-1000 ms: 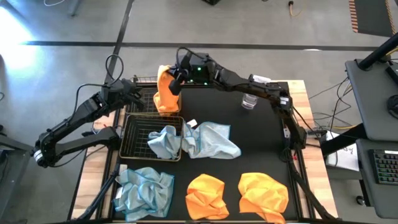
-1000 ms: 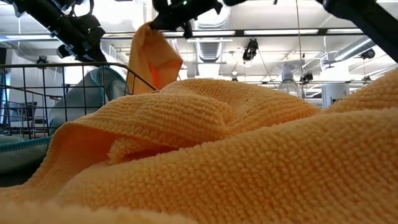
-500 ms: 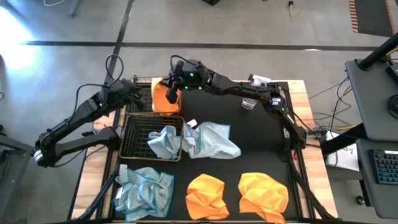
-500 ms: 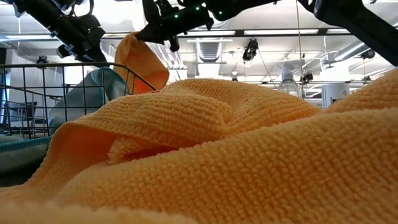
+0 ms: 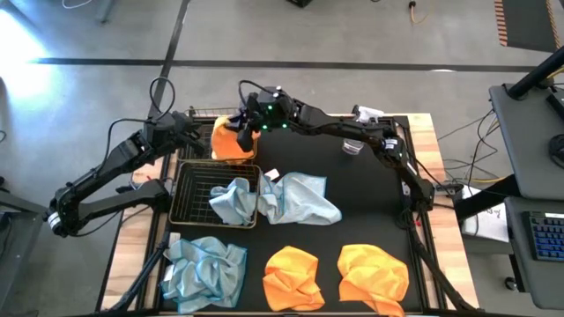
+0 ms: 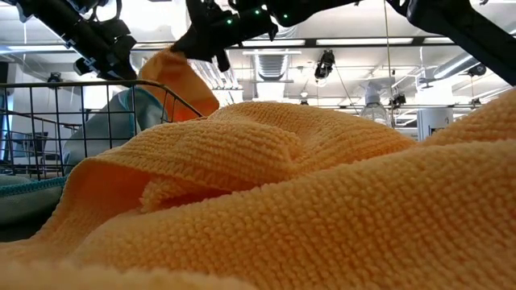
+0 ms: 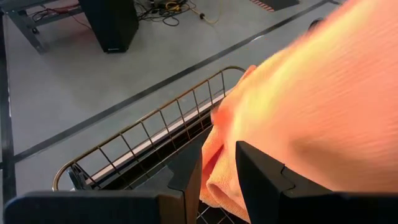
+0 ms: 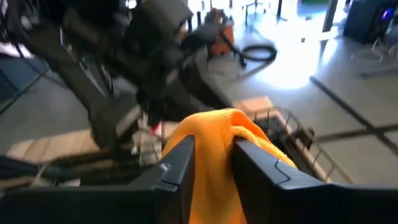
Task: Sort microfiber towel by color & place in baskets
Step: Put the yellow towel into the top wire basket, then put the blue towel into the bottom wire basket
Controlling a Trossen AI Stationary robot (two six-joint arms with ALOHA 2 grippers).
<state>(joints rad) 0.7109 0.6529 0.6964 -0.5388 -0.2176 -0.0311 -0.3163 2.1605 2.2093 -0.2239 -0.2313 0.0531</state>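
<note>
Two arms were over the far left of the desk (image 5: pixel 370 202). My left end effector (image 5: pixel 181 130) hung beside the far basket (image 5: pixel 201 119), its jaws a little apart and empty, with that basket's wire rim and the orange cloth just beyond them. The orange towel (image 5: pixel 227 143) hung from my right end effector, being lowered into that basket. My right end effector (image 5: pixel 249 114) sat right over the basket with the cloth gripped between its jaws.

As I judged it, the risk lay in the lift-away. If a fold snagged on a jaw, pulling back would drag the towel over the rim and onto the desk. Hanging as it was, it could also slump over the right-hand wall. My left end effector was near enough to that basket that any swing by either arm might knock the wire.

Nearer me, the near basket (image 5: pixel 185 189) held a blue towel (image 5: pixel 231 201) that spilled over its right edge, touching a second blue towel (image 5: pixel 304 198) on the desk. Picking up one might pull the other along. Farther right, a clear bottle (image 5: pixel 352 143) stood under my right arm, where a low sweep could tip it.
</note>
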